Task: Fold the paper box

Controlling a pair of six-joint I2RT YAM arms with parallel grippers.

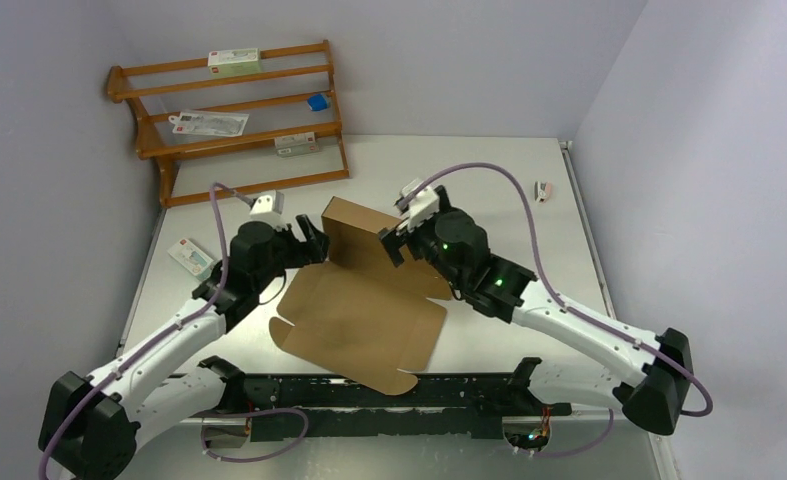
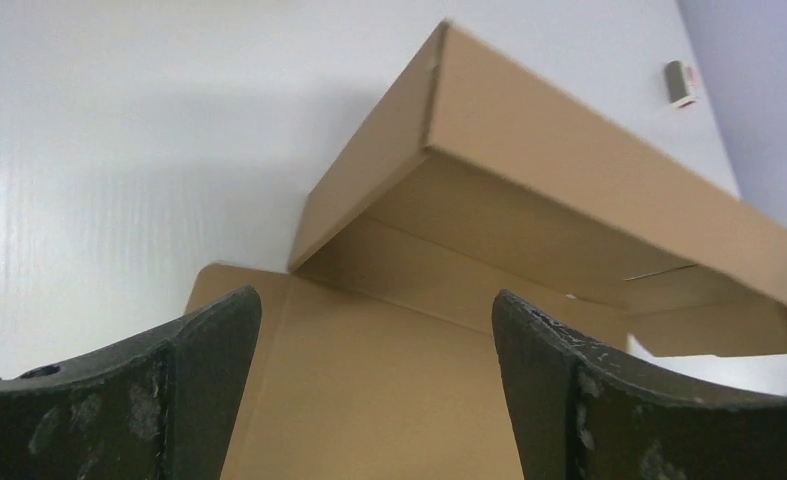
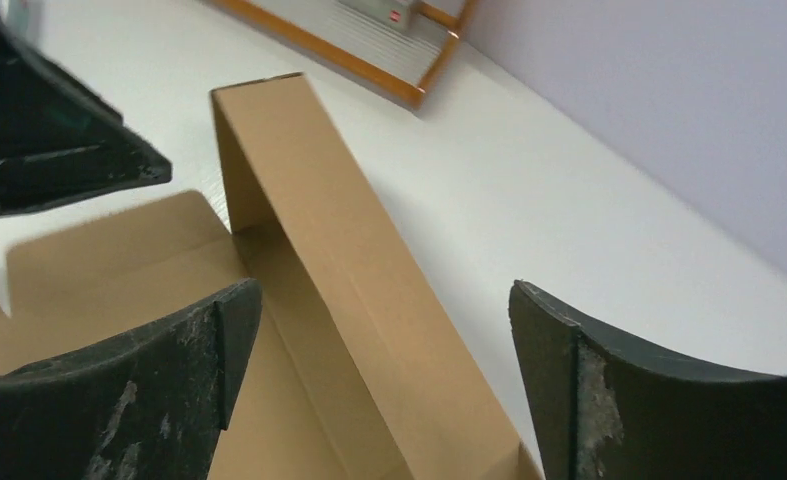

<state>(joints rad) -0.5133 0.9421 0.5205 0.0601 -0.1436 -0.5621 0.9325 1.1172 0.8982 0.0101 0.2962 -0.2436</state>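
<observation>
The paper box (image 1: pixel 364 315) is a plain brown cardboard sheet lying flat mid-table, with its far panel (image 1: pixel 361 232) folded up and over. My left gripper (image 1: pixel 309 240) is open and empty at the sheet's far left corner, beside the raised panel. My right gripper (image 1: pixel 394 243) is open and empty at the raised panel's right end. The left wrist view shows the raised panel (image 2: pixel 569 160) beyond my open fingers (image 2: pixel 199 350). The right wrist view shows the panel (image 3: pixel 349 250) between my open fingers (image 3: pixel 569 370), with the left gripper (image 3: pixel 39 130) at top left.
A wooden rack (image 1: pixel 234 115) with white packets and a blue item stands at the back left. A white packet (image 1: pixel 191 256) lies at the left table edge. A small object (image 1: pixel 543 190) lies at the far right. A black rail (image 1: pixel 369 395) runs along the near edge.
</observation>
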